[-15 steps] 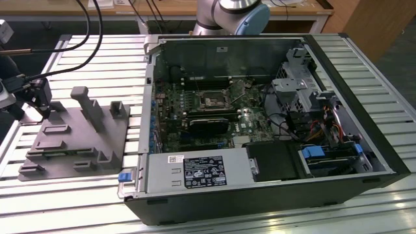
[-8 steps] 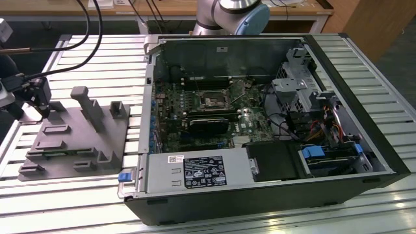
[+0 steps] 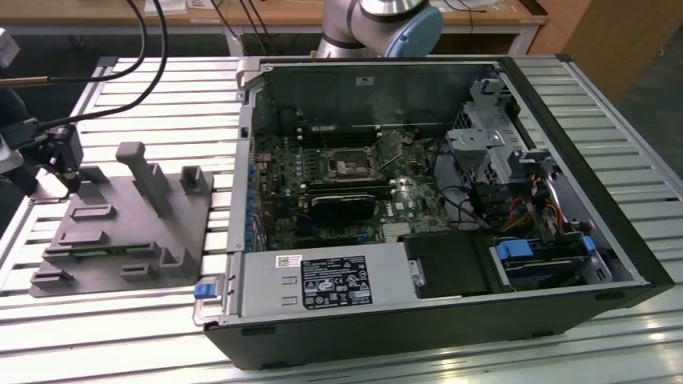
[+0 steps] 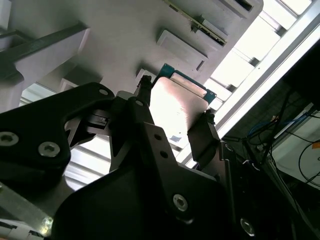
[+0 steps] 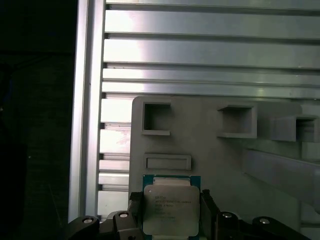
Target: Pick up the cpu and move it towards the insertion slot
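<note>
The claw (image 5: 170, 200) is clamped on the cpu (image 5: 171, 214), with a finger (image 5: 135, 209) pressed against each of two opposite edges, as both wrist views show. The cpu is at the edge of the grey tray (image 5: 215, 135), not far from one corner and just beside a shallow rectangular recess (image 5: 167, 162). Whether it has cleared the tray's surface I cannot tell.

To do this step well, I judge the grip should bear on the edges only and the cpu should ride level (its underside would not forgive a scrape). It also needs enough height to pass the tray's upright posts (image 3: 144, 172). The slot (image 3: 350, 165) sits in the circuit board (image 3: 320, 200) inside the open computer case (image 3: 597, 240), well apart from the tray, toward the exterior view's right.

The arm's base (image 3: 385, 24) stands beyond the case. Its wrist end hangs over the tray's far corner at the exterior view's left, with the claw pointing straight down.
</note>
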Controlling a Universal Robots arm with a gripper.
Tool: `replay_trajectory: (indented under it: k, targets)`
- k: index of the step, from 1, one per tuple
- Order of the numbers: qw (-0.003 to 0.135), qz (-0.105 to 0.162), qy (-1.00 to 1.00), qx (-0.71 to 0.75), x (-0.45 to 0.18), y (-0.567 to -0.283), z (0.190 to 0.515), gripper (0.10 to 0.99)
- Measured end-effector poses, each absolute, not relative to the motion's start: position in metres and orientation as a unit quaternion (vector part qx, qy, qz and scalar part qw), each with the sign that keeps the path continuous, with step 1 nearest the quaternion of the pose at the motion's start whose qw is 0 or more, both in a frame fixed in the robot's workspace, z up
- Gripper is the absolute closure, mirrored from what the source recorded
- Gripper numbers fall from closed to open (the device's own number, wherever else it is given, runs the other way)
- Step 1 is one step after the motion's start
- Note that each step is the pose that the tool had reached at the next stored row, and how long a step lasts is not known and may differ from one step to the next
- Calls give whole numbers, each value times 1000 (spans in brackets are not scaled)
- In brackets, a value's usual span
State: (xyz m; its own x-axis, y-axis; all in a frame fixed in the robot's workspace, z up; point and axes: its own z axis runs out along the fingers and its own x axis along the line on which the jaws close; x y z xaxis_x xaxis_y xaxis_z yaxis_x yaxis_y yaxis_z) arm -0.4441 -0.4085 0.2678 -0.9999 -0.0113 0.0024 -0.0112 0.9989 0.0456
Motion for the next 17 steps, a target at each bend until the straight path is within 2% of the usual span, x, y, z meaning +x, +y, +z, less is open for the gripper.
replay_trajectory:
  k: [17]
  targets:
    - [1, -23, -1000, 6, -444, -409, 272, 541]
